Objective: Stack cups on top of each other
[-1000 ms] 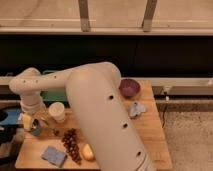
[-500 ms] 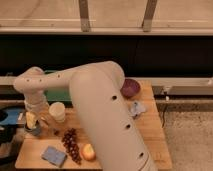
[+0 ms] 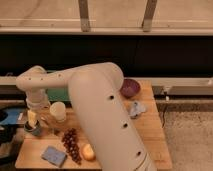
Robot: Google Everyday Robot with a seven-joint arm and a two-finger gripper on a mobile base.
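My gripper (image 3: 33, 121) hangs down from the white arm over the left end of the wooden table (image 3: 150, 135). Right under it sits a short, round, dark bluish cup (image 3: 32, 131), partly covered by the gripper. I cannot tell whether this is one cup or two together. Just to the right stands a pale cream, round, cup-like thing (image 3: 57, 111), apart from the gripper.
A purple bowl (image 3: 130, 88) sits at the back right of the table. A bunch of dark grapes (image 3: 70, 142), a blue sponge (image 3: 53, 155) and an orange fruit (image 3: 88, 151) lie in front. A pale blue crumpled thing (image 3: 136, 108) lies at the right. The arm's thick body covers the middle.
The arm's upper joint has drifted a little to the right. The gripper has also moved a little to the right at the table's left end.
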